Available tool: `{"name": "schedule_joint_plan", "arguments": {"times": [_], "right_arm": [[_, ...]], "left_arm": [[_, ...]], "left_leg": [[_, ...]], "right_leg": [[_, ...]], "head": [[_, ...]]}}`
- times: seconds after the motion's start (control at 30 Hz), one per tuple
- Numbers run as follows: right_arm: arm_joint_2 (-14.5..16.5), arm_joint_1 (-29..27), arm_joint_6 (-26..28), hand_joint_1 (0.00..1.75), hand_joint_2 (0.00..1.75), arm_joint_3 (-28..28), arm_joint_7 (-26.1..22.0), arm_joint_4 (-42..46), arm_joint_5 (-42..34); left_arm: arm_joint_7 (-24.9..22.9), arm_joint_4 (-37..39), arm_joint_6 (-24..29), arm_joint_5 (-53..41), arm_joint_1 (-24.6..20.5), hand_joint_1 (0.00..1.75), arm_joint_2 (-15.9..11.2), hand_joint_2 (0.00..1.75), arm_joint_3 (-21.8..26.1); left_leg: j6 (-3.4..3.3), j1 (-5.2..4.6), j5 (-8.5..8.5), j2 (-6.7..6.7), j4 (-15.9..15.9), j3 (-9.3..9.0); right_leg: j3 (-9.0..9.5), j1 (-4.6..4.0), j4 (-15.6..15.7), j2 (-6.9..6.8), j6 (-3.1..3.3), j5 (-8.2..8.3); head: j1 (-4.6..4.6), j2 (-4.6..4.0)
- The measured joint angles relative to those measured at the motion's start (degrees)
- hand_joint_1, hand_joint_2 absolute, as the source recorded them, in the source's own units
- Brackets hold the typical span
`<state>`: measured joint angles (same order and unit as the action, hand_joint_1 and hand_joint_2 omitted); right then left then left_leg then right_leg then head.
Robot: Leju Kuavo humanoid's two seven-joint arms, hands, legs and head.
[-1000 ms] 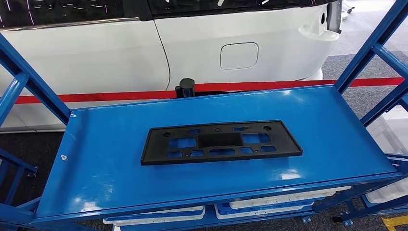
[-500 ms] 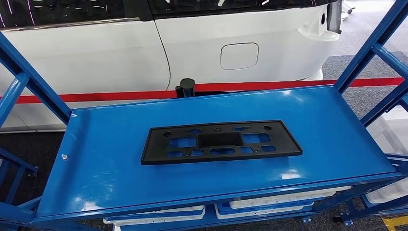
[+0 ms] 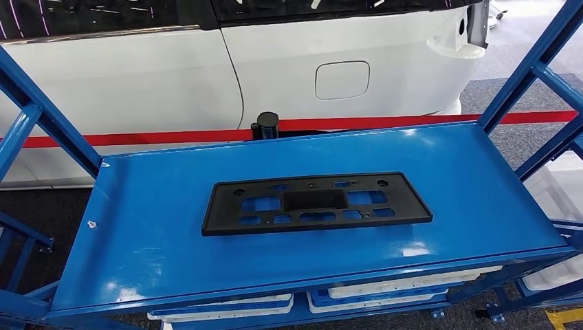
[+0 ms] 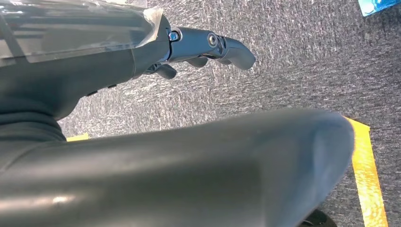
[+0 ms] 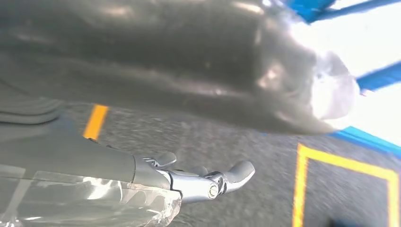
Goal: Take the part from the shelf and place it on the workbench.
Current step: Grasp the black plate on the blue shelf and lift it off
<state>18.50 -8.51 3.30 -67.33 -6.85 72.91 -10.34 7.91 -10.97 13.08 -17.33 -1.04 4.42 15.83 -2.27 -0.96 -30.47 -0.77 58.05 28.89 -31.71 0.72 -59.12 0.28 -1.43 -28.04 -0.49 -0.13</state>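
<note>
Only the right hand has moved — black part (image 3: 316, 203) lies flat on blue shelf (image 3: 151, 227); left hand (image 4: 208, 47) and right hand (image 5: 198, 179) hang empty, fingers apart.

- The shelf (image 3: 151, 227) top hides most of the white trays (image 3: 412, 282) below it.
- The car (image 3: 137, 75) is cut off by the picture's top and left edges.
- The thumb hides most of the left hand (image 4: 208, 47) in its wrist view.
- The right hand (image 5: 198, 182) shows little of its fingers (image 5: 239, 171); that view is blurred.
</note>
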Motion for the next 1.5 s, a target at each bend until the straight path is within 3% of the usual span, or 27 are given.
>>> {"name": "schedule_joint_plan", "arguments": {"times": [0.4,0.67,0.93,1.13,1.5], "right_arm": [[0.79,3.46,4.48,0.00,0.00,-2.91,-2.98,7.55,-7.03],[0.95,4.42,5.25,0.00,0.00,-2.97,-3.21,10.54,-7.82],[0.97,6.62,7.30,0.00,0.00,-3.05,-6.83,15.56,-11.33],[-0.32,7.43,12.98,0.00,0.00,4.48,-16.66,23.62,-13.58],[-3.27,4.77,18.69,0.00,0.00,19.24,-24.81,31.15,-8.15]], "left_arm": [[0.63,0.19,0.63,0.64,0.00,0.00,0.05,0.00,0.62],[0.72,0.22,0.63,0.69,0.00,0.00,0.11,0.00,0.65],[0.71,0.34,0.71,1.36,0.00,0.00,0.14,0.00,0.89],[0.89,0.35,0.80,2.23,0.01,0.00,0.34,0.00,1.54],[1.39,0.35,0.89,2.57,0.14,0.00,0.88,0.00,2.26]], "left_leg": [[0.00,0.01,0.00,0.20,0.00,-0.03],[0.00,0.00,0.00,0.21,0.00,-0.03],[0.00,0.00,0.01,0.22,0.00,-0.01],[-0.02,0.00,0.03,0.22,0.00,-0.05],[-0.03,0.00,0.03,0.21,0.00,-0.03]], "right_leg": [[0.00,0.01,0.00,0.09,0.00,0.01],[-0.01,0.00,0.00,0.10,0.00,0.01],[0.01,0.01,-0.01,0.10,-0.01,0.02],[0.03,0.01,-0.01,0.11,-0.02,0.04],[0.02,0.01,-0.01,0.11,-0.02,0.04]], "head": [[0.01,0.00],[0.01,0.00],[0.00,0.00],[0.01,0.00],[0.00,0.00]]}}
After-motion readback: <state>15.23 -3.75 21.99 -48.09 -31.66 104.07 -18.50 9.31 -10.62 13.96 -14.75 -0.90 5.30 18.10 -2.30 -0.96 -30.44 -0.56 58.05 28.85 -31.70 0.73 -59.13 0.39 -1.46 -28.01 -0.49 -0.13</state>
